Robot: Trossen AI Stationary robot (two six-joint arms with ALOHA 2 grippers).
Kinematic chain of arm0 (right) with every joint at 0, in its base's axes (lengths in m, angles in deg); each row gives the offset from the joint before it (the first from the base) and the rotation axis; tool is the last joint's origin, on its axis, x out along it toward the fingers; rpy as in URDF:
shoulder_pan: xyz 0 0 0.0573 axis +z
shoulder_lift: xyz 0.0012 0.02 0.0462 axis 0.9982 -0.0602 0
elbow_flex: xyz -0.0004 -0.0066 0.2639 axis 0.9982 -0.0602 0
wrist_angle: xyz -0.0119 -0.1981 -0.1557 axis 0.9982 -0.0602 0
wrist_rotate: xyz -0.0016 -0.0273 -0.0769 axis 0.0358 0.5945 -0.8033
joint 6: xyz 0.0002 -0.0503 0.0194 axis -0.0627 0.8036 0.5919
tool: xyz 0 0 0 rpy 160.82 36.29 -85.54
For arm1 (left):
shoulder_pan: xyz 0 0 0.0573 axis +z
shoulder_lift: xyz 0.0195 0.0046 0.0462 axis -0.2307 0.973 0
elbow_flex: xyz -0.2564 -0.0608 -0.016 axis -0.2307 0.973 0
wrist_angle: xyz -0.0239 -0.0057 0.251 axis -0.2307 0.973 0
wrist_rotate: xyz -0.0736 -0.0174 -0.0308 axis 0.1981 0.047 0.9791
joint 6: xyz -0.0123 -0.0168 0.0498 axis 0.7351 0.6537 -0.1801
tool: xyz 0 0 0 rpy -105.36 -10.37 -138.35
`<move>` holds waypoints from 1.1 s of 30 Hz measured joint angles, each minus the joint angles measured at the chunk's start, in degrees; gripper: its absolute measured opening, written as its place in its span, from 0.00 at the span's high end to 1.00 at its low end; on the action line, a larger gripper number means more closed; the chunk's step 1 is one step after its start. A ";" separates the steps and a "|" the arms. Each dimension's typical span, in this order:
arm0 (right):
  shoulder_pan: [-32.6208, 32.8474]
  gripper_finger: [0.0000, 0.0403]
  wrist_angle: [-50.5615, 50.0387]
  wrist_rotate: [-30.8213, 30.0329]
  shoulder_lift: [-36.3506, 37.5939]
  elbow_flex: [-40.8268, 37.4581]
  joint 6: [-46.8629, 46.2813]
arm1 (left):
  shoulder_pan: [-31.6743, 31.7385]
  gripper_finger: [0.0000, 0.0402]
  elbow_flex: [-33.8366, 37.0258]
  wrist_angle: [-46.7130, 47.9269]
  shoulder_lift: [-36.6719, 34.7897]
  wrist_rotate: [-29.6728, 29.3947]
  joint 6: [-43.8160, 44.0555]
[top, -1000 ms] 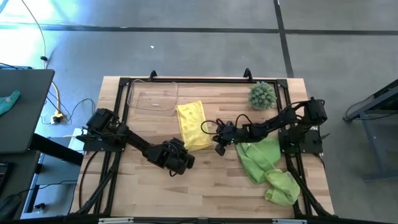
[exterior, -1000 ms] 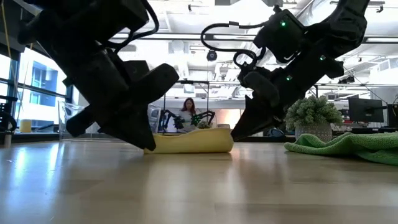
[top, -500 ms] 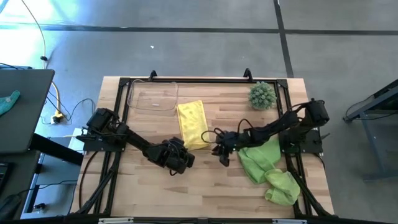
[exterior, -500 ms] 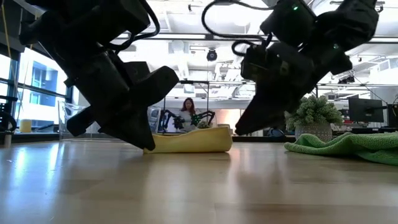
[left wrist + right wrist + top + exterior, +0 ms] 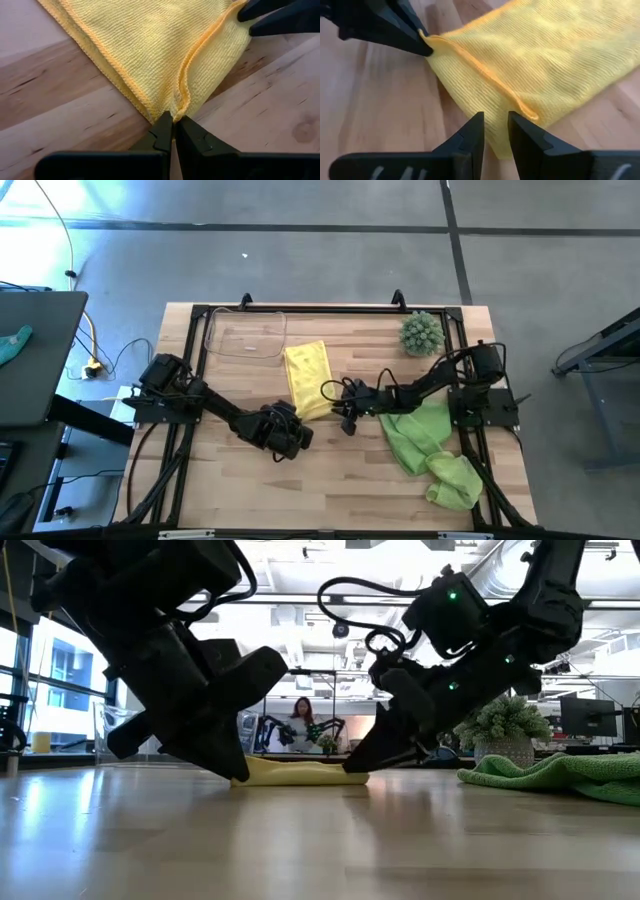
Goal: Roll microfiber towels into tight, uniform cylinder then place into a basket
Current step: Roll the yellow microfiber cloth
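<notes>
Pale yellow folded microfiber towel [image 5: 309, 379] lying flat on the wooden table [image 5: 330, 480], seen from above, with the left gripper [image 5: 297, 420] at its near corner and the right gripper [image 5: 343, 415] at the neighbouring corner of the same edge. Clear shallow plastic basket [image 5: 246, 335] beyond the left gripper, past the towel's far end. Two light green microfiber cloths [image 5: 430, 445] heaped to the right of the right gripper, a spiky round green plant [image 5: 421, 333] farther off.

Low across the table: both grippers down at the yellow strip [image 5: 300, 773], left gripper [image 5: 238, 772] and right gripper [image 5: 352, 766] at opposite ends.

Past the left wrist: fingers [image 5: 162, 132] pressed together, pinching the towel's corner [image 5: 150, 50].

Past the right wrist: fingers [image 5: 472, 132] slightly spread over the towel's edge [image 5: 540, 65], gripping nothing.
</notes>
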 joint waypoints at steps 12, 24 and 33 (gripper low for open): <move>-0.12 0.81 -0.98 -2.62 -1.96 0.25 -0.38 | 0.02 0.98 0.04 0.11 -1.05 -0.68 -6.43; -0.04 0.81 -0.80 -2.30 -2.43 0.13 -0.56 | 3.30 0.74 0.07 8.19 -6.11 3.58 -21.60; -0.04 0.81 -1.05 -1.88 -2.49 0.09 -1.44 | 1.74 0.69 0.02 6.85 -10.60 7.54 -62.21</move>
